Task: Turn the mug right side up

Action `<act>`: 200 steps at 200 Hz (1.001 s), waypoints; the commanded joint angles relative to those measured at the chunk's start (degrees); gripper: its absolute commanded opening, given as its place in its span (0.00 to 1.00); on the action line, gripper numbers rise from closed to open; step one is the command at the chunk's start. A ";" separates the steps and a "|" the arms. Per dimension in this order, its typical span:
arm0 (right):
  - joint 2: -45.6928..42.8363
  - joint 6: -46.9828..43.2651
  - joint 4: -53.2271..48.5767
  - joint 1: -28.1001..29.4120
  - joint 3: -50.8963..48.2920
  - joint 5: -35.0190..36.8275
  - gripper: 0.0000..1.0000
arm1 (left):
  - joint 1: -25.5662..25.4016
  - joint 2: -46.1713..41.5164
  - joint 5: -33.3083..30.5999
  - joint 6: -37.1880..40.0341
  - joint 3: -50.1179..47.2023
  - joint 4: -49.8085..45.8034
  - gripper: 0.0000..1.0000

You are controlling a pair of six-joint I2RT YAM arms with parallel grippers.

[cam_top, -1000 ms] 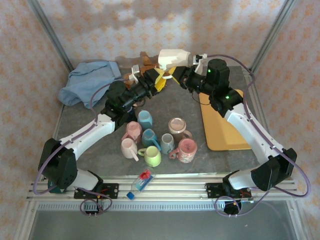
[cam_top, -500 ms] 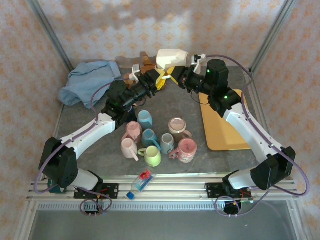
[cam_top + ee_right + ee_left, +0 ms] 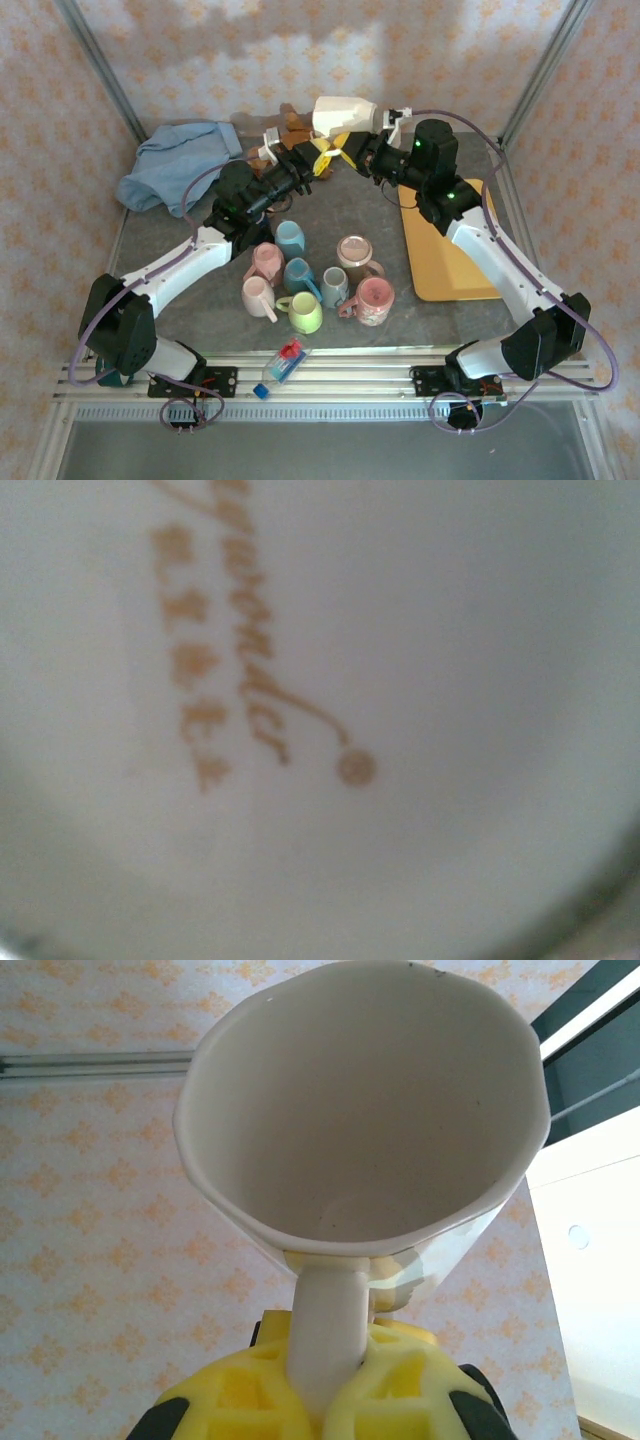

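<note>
Both are pinching the white mug (image 3: 338, 114) aloft: left pincer (image 3: 322, 160) freshly clamping its handle (image 3: 326, 1332), right pincer (image 3: 352, 143) gripping the handle too, enabling reorientation.

A robotics lab cell: aluminium frame posts (image 3: 95, 60) at eleven and one o'clock, floral wallpaper panels (image 3: 200, 60) behind a grey tabletop (image 3: 345, 205), and a slotted rail (image 3: 340, 385) at six o'clock carrying both arm bases (image 3: 125, 340).

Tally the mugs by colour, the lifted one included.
Pink mugs: 3
Blue mugs: 3
Green mug: 1
Brown mug: 1
White mug, held aloft: 1
Total: 9
</note>
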 commanded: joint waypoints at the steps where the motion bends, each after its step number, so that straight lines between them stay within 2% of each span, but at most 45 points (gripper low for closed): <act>1: -1.25 -2.40 5.47 0.44 -0.10 -1.41 0.00 | -0.30 -1.31 -1.96 3.09 1.56 2.43 0.00; 27: -1.40 -3.07 5.33 0.44 -0.51 -0.62 0.00 | -0.29 -1.97 -2.34 5.18 2.48 2.33 0.00; 44: -1.35 -3.31 5.46 0.44 -0.80 -0.04 0.06 | -0.29 -2.33 -3.67 6.37 2.50 3.31 0.00; 66: -1.01 -3.16 5.60 0.44 -0.75 0.41 0.18 | -0.33 -2.46 -5.10 7.45 2.62 5.00 0.00; 103: -1.22 -3.77 4.62 0.44 -1.19 2.28 0.51 | -0.32 -1.97 -4.06 9.21 4.43 6.10 0.00; 130: -1.96 -4.58 3.41 0.44 -2.13 3.73 0.61 | -0.32 -2.55 -3.33 12.46 6.27 3.84 0.00; 174: -4.33 -7.70 -0.94 0.12 -3.10 5.93 0.64 | -0.19 -3.83 -1.58 23.28 11.12 -8.85 0.00; 200: -5.95 -10.74 -7.23 -1.45 -2.45 5.85 0.64 | -0.25 -3.86 -0.73 30.26 14.52 -17.69 0.00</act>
